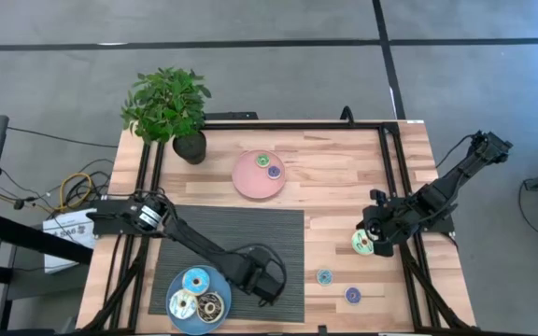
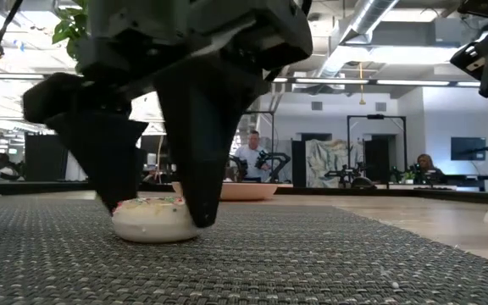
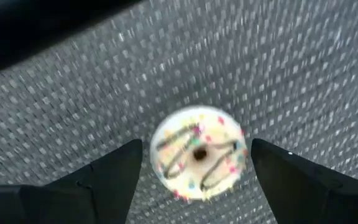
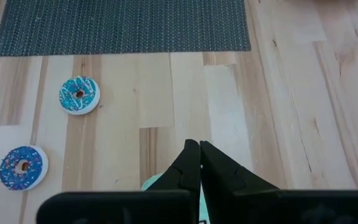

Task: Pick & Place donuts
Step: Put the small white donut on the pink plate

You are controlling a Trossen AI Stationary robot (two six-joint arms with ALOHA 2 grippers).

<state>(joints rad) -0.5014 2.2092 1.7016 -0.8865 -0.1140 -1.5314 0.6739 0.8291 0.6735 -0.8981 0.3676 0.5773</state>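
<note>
On the grey mat [image 1: 232, 233] at lower centre of the high view, the left tool [image 3: 194, 171] stands wide astride a cream donut [image 3: 197, 160] — close evenly, centred, then lift straight. The right tool [image 4: 199, 163] waits pinched shut at right, above a pale green donut [image 1: 362, 244].

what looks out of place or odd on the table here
Nothing is spilled or damaged. Donuts sit on the blue plate and the pink plate; a cream donut lies flat on the mat between the open left gripper fingers.
</note>
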